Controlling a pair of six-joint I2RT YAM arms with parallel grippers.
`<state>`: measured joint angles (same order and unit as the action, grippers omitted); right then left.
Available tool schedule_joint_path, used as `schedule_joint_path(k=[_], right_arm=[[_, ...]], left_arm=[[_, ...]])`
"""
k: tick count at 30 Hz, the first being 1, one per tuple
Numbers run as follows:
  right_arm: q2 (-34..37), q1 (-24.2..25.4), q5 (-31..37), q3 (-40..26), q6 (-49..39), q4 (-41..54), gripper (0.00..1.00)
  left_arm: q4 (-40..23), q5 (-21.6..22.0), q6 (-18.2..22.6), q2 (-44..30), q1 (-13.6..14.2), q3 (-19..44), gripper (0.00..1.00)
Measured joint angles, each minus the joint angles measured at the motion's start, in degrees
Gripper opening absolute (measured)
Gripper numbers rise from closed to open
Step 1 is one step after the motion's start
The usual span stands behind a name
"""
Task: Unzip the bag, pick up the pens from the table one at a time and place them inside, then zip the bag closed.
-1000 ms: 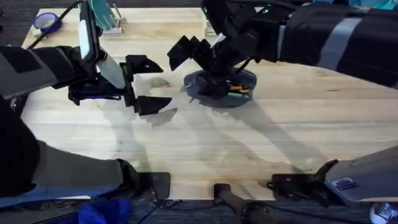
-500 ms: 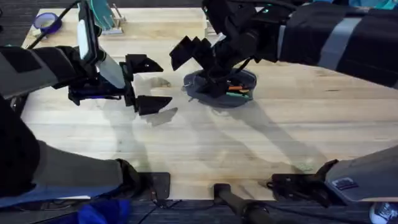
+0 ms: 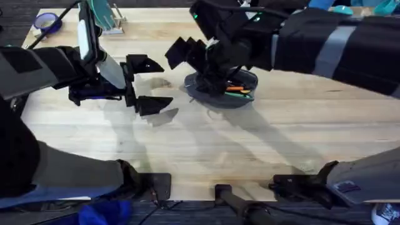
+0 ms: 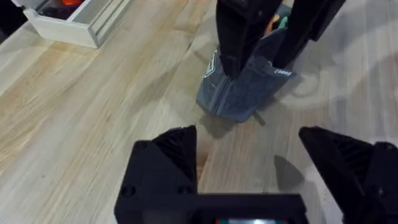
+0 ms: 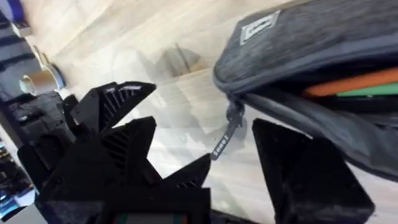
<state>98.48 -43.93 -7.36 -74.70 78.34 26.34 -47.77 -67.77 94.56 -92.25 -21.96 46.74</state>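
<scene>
Grey bag (image 5: 323, 43) is seen unzipped, pens (image 3: 238, 89) inside; right gripper (image 5: 227, 152), spread, straddles its zipper pull (image 5: 225, 138). A missed pinch could drag the bag. Left gripper (image 4: 280, 162) is spread nearby.

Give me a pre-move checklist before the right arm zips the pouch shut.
1. Pens inside: orange pen and a green one lie in the open pouch: ok.
2. Zipper pull between the right hand's open fingers, not yet gripped: not ok.
3. Left hand open, apart from pouch, not bracing it: not ok.
4. No pens left on table: ok in overhead.
5. Pen ends clear of zipper track: cannot tell.
</scene>
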Motion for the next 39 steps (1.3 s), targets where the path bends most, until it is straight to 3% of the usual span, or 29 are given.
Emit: schedule_joint_path(k=[4, 12, 16, 18, 22, 23, 24, 39], right_arm=[[0.0, -2.3, 4.8, 0.0, 0.6, -0.6, 0.936], [0.0, -2.3, 7.0, 0.0, 0.9, -0.6, 0.873], [0.0, -2.3, 7.8, 0.0, 1.0, -0.6, 0.771], [0.0, -2.3, 7.9, 0.0, 0.9, -0.6, 0.653], [0.0, -2.3, 8.0, 0.0, 1.0, -0.6, 0.157], [0.0, -2.3, 8.1, 0.0, 1.2, -0.6, 0.069], [0.0, -2.3, 8.0, 0.0, 1.2, -0.6, 0.043], [0.0, -2.3, 7.9, 0.0, 1.2, -0.6, 0.03]], left_arm=[[0.0, 0.0, 0.0, 0.0, 0.0, 0.0, 0.993], [0.0, 0.0, 0.0, 0.0, 0.0, 0.0, 0.993], [0.0, 0.0, 0.0, 0.0, 0.0, 0.0, 0.993], [-0.1, 0.0, 0.0, 0.0, 0.0, 0.0, 0.993], [-0.2, 0.0, 0.0, 0.0, 0.0, 0.0, 0.992], [-0.2, 0.0, 0.0, 0.0, 0.0, 0.0, 0.993], [-0.2, 0.0, 0.0, 0.0, 0.0, 0.0, 0.993], [-0.2, 0.0, 0.0, 0.0, 0.0, 0.0, 0.993]])
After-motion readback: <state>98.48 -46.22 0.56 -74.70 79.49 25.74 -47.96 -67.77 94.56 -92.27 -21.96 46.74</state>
